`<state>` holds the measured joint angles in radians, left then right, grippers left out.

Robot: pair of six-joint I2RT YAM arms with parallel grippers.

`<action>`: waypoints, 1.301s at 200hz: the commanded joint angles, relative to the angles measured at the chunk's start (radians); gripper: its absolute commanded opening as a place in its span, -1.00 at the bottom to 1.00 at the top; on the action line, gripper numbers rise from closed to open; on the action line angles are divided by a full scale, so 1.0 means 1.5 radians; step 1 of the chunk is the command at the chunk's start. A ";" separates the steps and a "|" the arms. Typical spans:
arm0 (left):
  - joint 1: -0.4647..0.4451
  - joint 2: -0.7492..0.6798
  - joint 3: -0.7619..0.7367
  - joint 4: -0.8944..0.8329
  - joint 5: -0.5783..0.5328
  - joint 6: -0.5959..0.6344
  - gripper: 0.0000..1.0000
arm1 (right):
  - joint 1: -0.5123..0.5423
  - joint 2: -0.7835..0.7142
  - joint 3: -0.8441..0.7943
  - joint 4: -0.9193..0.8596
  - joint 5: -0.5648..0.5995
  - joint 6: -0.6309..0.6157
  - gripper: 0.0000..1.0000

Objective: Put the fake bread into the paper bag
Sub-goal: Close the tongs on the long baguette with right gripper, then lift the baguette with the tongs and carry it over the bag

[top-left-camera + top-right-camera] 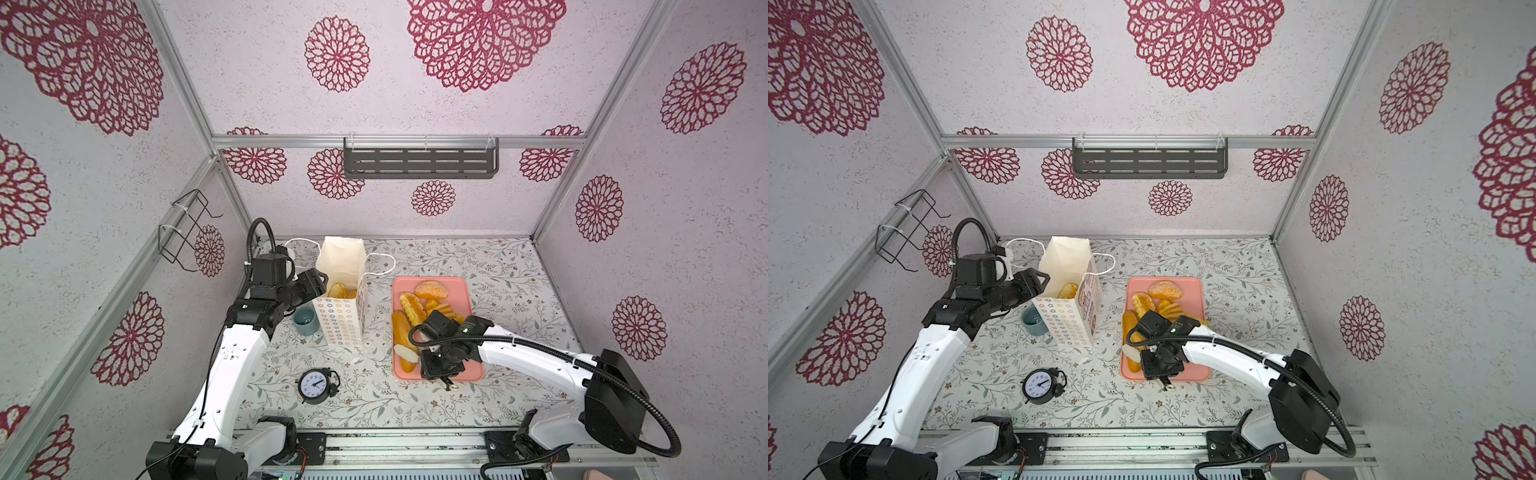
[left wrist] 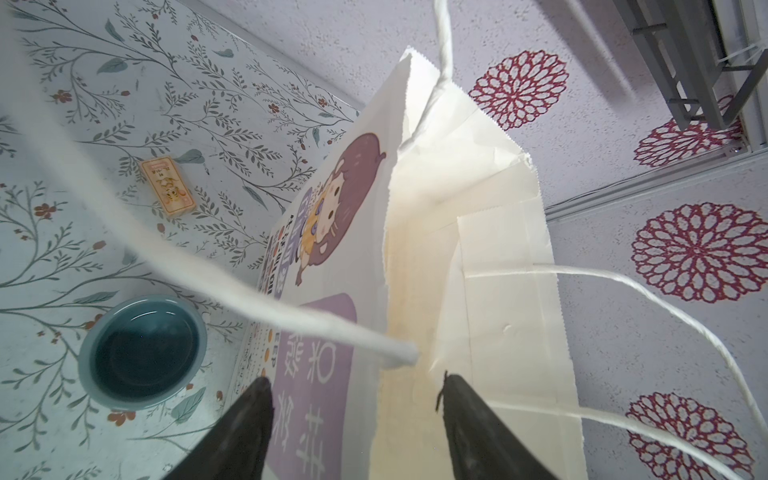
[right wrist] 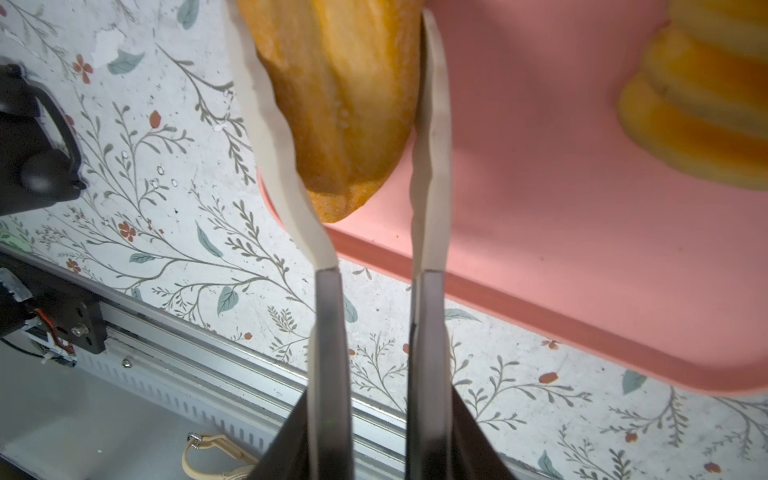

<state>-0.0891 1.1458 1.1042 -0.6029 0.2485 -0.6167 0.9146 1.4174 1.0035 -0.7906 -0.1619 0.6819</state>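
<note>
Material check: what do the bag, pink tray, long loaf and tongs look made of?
Paper bag: matte white paper, by its serrated top edge and creases. Pink tray: probably plastic; smooth, evenly coloured, rounded rim. Long loaf: perhaps foam or soft plastic; grainy, painted-looking crust. Tongs: brushed metal arms, pale matte tips, possibly silicone.

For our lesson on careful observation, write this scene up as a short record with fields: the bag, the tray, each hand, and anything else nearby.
bag: paper bag upright, mouth open, bread inside showing
tray: pink tray holds round bun, ridged roll and others
left: left hand open, straddling the bag's printed wall at the rim
right: right hand holding tongs, their tips astride the long loaf, near its end
others: teal cup, alarm clock
</note>
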 commanded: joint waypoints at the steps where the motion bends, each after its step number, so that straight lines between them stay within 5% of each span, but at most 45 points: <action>1: -0.008 0.002 0.007 0.012 -0.001 0.004 0.35 | 0.002 -0.049 0.008 0.003 0.003 0.002 -0.28; 151: -0.008 0.000 0.035 -0.007 -0.006 0.002 0.29 | -0.010 -0.143 0.036 -0.006 0.022 0.005 -0.30; 260: -0.008 -0.013 0.036 -0.014 -0.017 0.003 -0.06 | -0.127 -0.197 0.150 -0.051 0.025 -0.046 -0.32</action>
<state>-0.0891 1.1427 1.1370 -0.6209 0.2295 -0.6167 0.7666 1.1618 1.1381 -0.8677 -0.1417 0.6613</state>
